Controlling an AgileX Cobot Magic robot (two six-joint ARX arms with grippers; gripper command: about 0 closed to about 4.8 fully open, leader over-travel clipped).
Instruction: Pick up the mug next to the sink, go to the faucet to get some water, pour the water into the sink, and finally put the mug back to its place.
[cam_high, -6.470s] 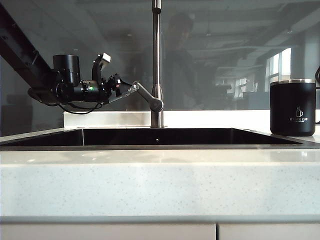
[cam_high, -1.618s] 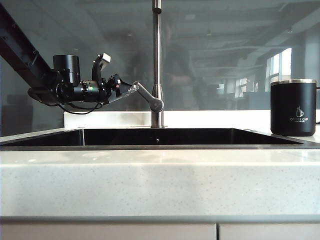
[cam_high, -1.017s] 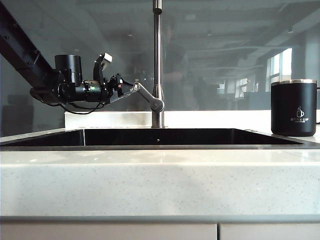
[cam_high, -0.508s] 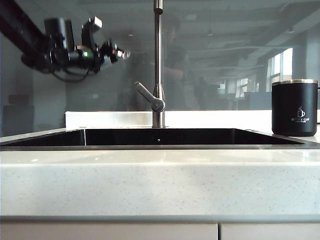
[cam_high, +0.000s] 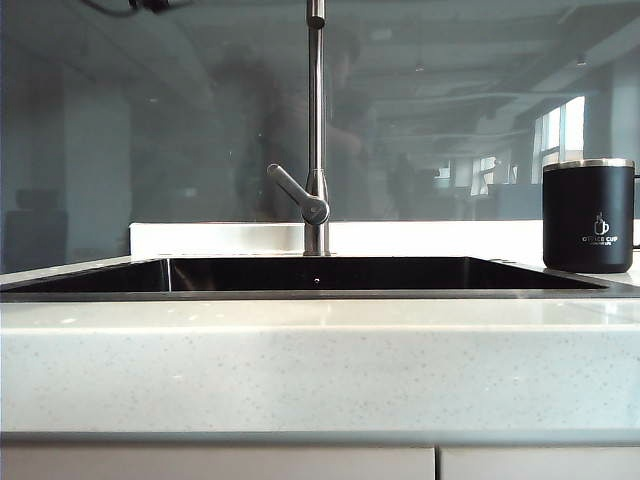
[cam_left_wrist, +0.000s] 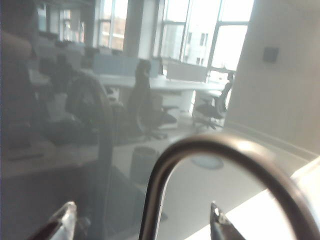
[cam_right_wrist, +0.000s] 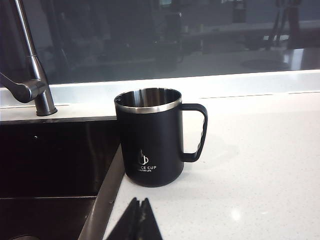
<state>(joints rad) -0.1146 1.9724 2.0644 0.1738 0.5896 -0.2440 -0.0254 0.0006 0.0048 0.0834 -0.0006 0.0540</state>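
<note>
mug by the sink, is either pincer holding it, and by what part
Nothing is held. The mug stands free on the counter. The right pincer is shut, short of it. The left pincer is open near the faucet.

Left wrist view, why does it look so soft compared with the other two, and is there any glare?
Left wrist view: blurred, bright windows washing out; the faucet arches between the left gripper's open fingertips. Exterior view: sharp, glass reflections behind. Right wrist view: crisp on the mug; the right gripper shut.

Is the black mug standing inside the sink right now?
No, in the right wrist view the mug stands upright on the white countertop beside the sink, not in the basin.
</note>
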